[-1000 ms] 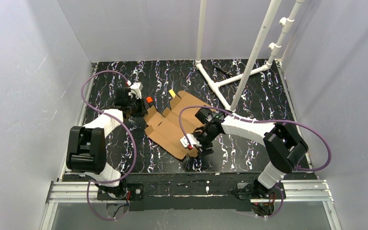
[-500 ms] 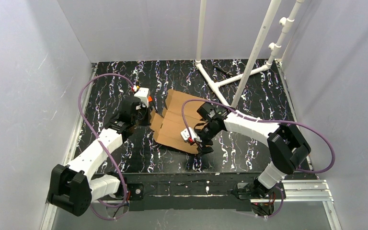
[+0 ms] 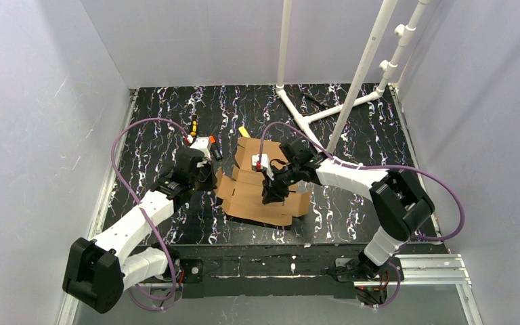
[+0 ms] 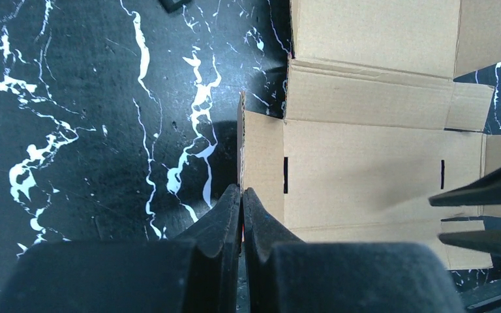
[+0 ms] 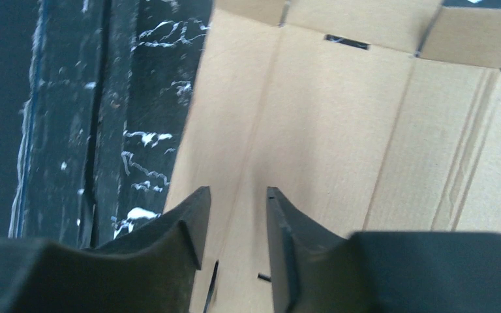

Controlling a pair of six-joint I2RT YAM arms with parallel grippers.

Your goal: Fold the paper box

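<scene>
Black marbled counter (image 3: pixel 352 122) carries the paper box (image 3: pixel 250 200) at its middle, largely unfolded. At the sheet's left edge the left tool (image 4: pixel 242 192) is clamped shut (grip unclear). The right tool (image 5: pixel 238 195), part-open and empty over the centre, should pin a crease firmly.

One paper box (image 3: pixel 257 202) (brown cardboard), two pincers, left pincer (image 4: pixel 242 190) and right pincer (image 5: pixel 236 192), one pipe frame (image 3: pixel 362 64).

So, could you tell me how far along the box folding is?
Done: little; the paper box lies as an open sheet, no walls locked. In hand: the left gripper, jaws shut, sits at its left edge; the right gripper, jaws apart, is poised over the sheet. Left: raising walls, tucking tabs.
</scene>
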